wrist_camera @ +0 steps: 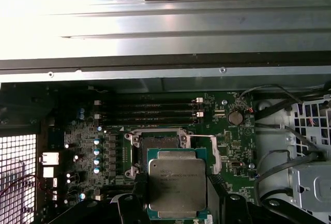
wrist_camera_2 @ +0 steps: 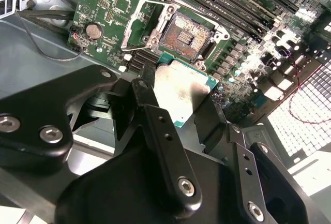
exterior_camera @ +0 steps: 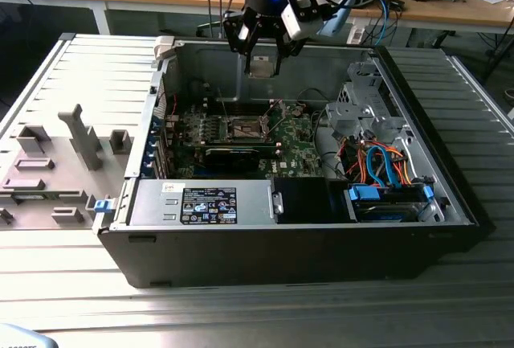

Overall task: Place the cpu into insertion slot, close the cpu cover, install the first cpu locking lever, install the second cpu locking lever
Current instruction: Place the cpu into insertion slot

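Observation:
My gripper (exterior_camera: 263, 67) hangs above the open computer case, shut on the cpu (exterior_camera: 261, 65), a small silver-topped square chip. In both wrist views the cpu (wrist_camera_2: 181, 84) (wrist_camera: 177, 188) sits flat between the black fingers (wrist_camera_2: 147, 105) (wrist_camera: 137, 195), held by two opposite edges. The insertion slot (wrist_camera_2: 187, 31) (wrist_camera: 160, 142) lies bare on the green board (exterior_camera: 297, 135) below the chip, its brownish-gold centre exposed; the chip hides part of it in the first wrist view. The cpu cover (wrist_camera_2: 138, 23) (wrist_camera: 205, 154) is flipped open beside the slot (exterior_camera: 245, 128).
A long black card (exterior_camera: 233, 157) lies across the board in front of the slot. A metal drive cage (exterior_camera: 361, 107) and orange and blue cables (exterior_camera: 381, 163) fill the exterior view's right. The case walls (exterior_camera: 209, 63) ring the board. A grey fixture tray (exterior_camera: 56, 163) sits outside.

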Tool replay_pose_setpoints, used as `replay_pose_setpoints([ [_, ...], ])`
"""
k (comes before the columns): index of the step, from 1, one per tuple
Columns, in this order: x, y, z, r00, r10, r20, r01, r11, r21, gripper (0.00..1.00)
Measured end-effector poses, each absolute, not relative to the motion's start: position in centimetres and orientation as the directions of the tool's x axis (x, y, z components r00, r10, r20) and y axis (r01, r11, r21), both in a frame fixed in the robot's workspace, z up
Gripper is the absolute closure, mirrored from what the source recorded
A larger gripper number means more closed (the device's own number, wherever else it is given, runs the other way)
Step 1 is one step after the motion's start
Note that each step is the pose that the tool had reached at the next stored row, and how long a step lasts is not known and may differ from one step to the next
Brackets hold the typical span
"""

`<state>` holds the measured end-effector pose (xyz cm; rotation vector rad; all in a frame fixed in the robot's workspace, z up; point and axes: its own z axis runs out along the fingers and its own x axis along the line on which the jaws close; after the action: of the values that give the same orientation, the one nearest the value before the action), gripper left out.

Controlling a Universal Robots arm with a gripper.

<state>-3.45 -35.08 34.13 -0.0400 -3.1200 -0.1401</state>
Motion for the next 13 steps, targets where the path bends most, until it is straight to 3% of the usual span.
replay_pose_setpoints([
  [13, -3.47, -35.08, 33.86, -1.000, 0.025, 0.019, 0.026, 0.996, 0.089, 0.46],
])
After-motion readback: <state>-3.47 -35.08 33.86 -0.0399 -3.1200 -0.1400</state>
